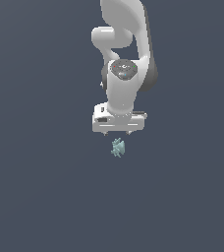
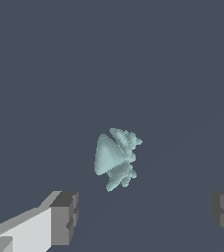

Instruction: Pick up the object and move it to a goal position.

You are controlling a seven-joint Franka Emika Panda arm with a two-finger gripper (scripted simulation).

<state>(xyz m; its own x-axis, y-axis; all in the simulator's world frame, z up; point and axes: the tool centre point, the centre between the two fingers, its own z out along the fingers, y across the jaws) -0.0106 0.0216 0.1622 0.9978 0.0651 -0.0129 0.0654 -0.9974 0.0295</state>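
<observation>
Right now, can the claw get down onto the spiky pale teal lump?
Probably yes. The claw is open, its fingers spread wider than the tiny spiky pale teal lump, and nothing lies between them. It isn't yet touching it.

Pale teal on slate grey

The object (image 1: 117, 147) is pale teal; the hand (image 2: 143, 216) has a white body and dark grey fingertips (image 2: 65, 216); the surface (image 1: 35, 197) is plain slate grey.

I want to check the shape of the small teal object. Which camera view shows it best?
The wrist view: the object appears large, with a smooth cone-like part and spiky edges, ahead of the open jaws. In the exterior view it is only a tiny pale speck below the gripper.
</observation>
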